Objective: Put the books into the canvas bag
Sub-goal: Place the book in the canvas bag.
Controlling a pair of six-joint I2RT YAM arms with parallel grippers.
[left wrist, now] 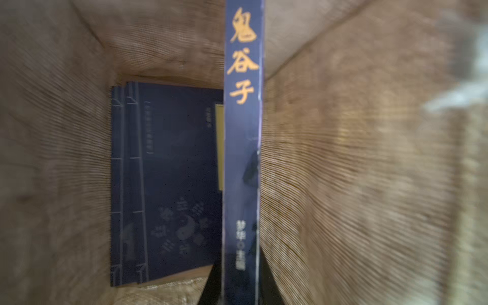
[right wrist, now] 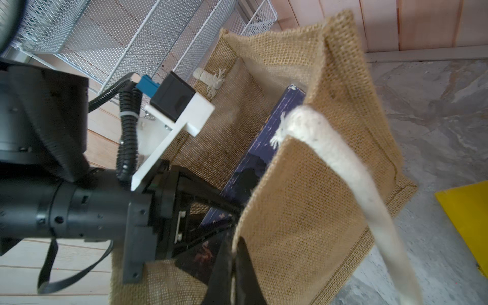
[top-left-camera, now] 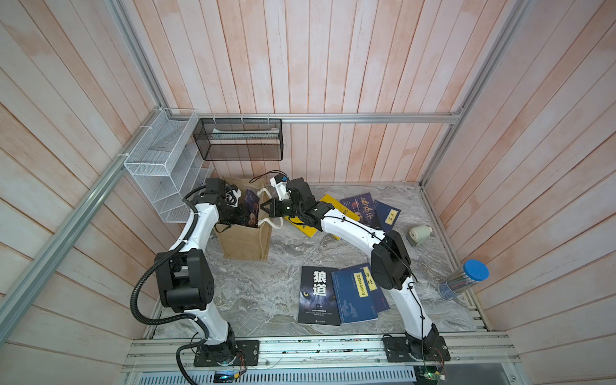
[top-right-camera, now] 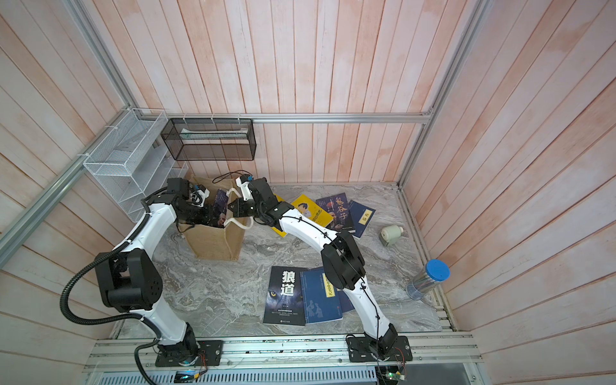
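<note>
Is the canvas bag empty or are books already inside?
Not empty: navy books lie flat on the canvas bag's bottom, and the left hand holds a purple book upright inside.

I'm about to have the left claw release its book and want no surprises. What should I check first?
1. Left claw shut on book: ok.
2. Book between the bag walls: ok.
3. Right claw pinching bag's rim: ok.
4. Bag upright: ok.
5. Book's lower edge resting on navy books below: cannot tell.
6. Table free of books: not ok; wolf book and others lie there.
</note>
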